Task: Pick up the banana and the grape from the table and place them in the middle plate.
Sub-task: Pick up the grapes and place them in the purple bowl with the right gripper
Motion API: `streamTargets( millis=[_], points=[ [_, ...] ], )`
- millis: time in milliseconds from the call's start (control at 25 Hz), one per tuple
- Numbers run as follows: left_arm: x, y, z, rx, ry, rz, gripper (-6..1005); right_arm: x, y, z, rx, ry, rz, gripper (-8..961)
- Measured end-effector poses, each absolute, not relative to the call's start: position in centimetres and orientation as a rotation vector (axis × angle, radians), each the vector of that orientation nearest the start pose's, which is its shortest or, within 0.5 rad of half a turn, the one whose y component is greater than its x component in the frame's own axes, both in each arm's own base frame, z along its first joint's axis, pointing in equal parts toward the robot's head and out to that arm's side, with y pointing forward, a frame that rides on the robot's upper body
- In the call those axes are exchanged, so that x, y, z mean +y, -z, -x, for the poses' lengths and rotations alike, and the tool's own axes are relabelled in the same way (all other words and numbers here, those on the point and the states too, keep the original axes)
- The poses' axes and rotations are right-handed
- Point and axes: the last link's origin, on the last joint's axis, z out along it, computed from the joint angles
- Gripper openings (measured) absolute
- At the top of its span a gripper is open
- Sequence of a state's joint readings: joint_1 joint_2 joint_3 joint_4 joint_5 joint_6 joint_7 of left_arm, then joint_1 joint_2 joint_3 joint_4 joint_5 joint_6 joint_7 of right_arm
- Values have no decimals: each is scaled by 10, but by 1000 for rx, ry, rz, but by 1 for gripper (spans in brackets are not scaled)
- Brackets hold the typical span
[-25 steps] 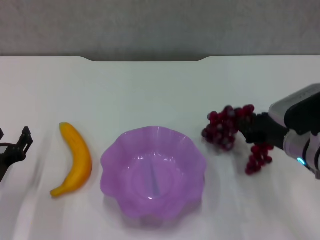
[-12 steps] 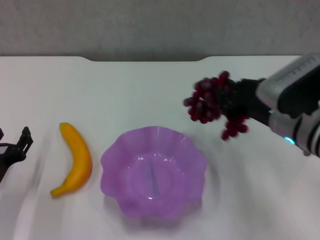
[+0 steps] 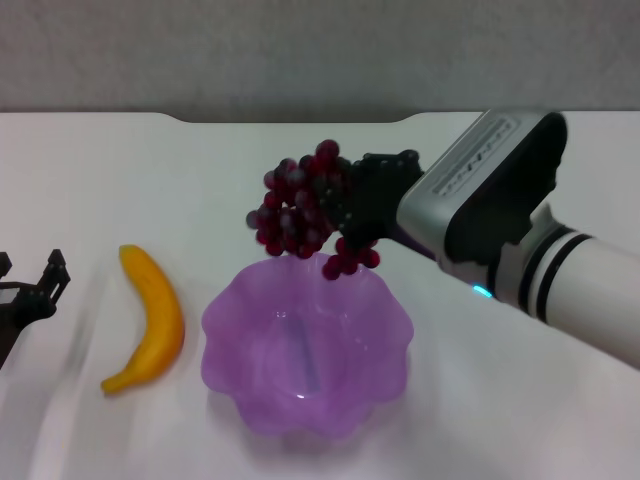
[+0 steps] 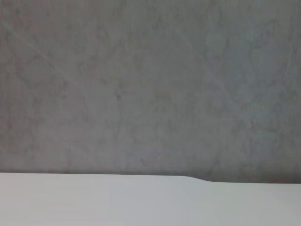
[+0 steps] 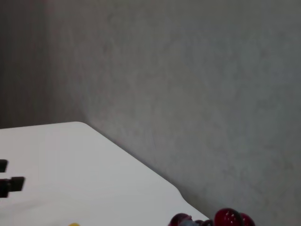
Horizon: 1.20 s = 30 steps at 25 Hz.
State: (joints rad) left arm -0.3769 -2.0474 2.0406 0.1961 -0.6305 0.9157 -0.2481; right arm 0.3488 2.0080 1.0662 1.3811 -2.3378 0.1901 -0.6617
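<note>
The right tool, closed on a dark red-purple grape bunch, hangs above the far rim of the unfilled translucent purple scalloped plastic plate; the left tool is open.

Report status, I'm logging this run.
Right gripper shut on grape, over far rim of middle plate. Left gripper parked beside banana. Nothing blocking.

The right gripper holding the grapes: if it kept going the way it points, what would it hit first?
Probably nothing soon: the right gripper carries the grape leftward above the middle plate; beyond is bare table. Depth is uncertain.
</note>
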Motion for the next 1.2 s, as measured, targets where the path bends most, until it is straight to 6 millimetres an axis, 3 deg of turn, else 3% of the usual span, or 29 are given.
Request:
streamTargets(
  millis=[360,1200],
  points=[
    [324,9,375,-799,548,1557,708,338,90,-121,178,-414,2327,251],
    [325,8,374,-796,550,1558,710,320,115,-157,169,-382,2306,248]
  ],
)
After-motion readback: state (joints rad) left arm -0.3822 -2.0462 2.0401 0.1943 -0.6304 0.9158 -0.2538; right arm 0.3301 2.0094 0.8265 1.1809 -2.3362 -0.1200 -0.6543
